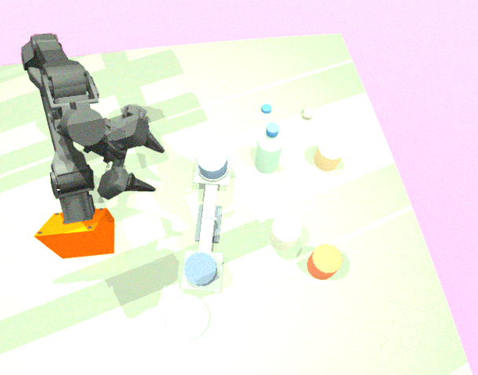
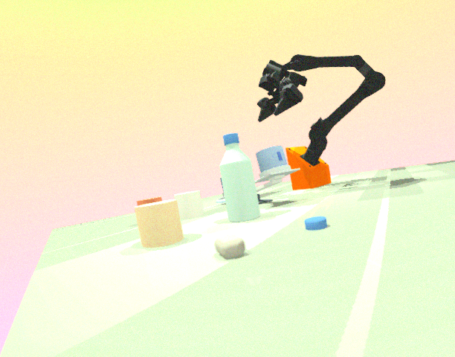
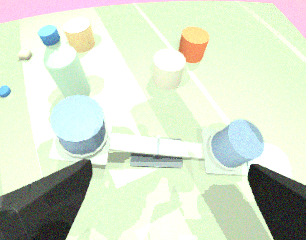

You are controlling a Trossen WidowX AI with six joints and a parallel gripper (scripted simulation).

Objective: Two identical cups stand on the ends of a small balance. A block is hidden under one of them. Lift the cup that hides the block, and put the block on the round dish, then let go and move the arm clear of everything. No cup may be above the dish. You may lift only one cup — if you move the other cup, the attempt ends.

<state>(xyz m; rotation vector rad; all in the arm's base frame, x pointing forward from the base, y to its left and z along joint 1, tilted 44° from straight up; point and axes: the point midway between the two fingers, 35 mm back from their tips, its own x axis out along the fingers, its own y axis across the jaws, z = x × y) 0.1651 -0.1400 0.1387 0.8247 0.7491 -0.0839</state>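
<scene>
My gripper (image 1: 158, 170) (image 2: 267, 117) (image 3: 170, 169) is open and empty, high above the table beside the balance. The balance (image 1: 208, 201) (image 3: 128, 143) is tilted. One blue cup (image 1: 212, 165) (image 2: 270, 158) (image 3: 78, 125) stands on its raised end, near the bottle. The other blue cup (image 1: 200, 269) (image 3: 238, 144) stands on the lower end, near the dish, mostly hidden behind the bottle in the exterior view. The pale round dish (image 1: 187, 316) (image 3: 277, 162) lies just beyond that lower end, with nothing seen on it. No block is visible.
A pale green bottle (image 1: 268, 155) (image 2: 239, 188) stands near the raised end. A white cup (image 1: 287, 233), an orange-red cup (image 1: 324, 262) and a tan cup (image 1: 328, 156) stand farther out. A blue cap (image 1: 266, 108) and a small stone (image 1: 307, 113) lie past the bottle.
</scene>
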